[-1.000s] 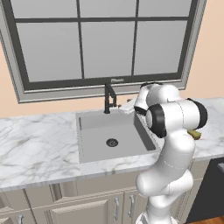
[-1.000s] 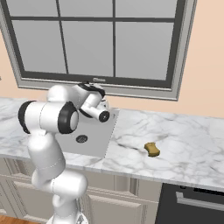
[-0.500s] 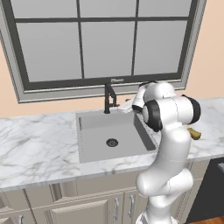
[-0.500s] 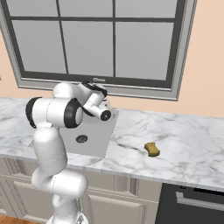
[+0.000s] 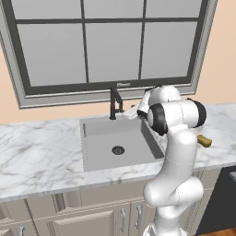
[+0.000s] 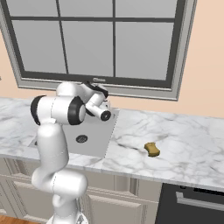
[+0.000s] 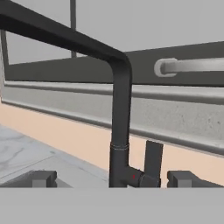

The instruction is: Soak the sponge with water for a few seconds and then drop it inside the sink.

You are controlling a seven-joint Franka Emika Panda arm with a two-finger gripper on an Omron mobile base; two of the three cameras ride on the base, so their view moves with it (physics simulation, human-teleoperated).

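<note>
My gripper [image 7: 113, 179] stands open, close in front of the slim black faucet [image 7: 120, 131]. Its fingertips [image 7: 43, 178] flank the faucet's base and the short handle [image 7: 153, 159]. In the left base view the hand sits just right of the faucet [image 5: 114, 103], at the back rim of the grey sink [image 5: 99, 147]. The sponge [image 6: 152, 149], yellow with a brown face, lies on the marble counter well to the right of the sink [image 6: 98, 140]. Its end shows past my arm as the sponge [image 5: 204, 141]. The water is out of view.
White marble countertop [image 5: 37, 156] runs on both sides of the basin, with a round dark drain [image 5: 118, 150] in its floor. A large window [image 5: 110, 41] with a grey sill stands right behind the faucet. A dark appliance front [image 6: 192, 205] sits below the counter at the right.
The arm has risen and straightened a little while the hand stays by the faucet. The jaws remain open and the sponge has not moved.
</note>
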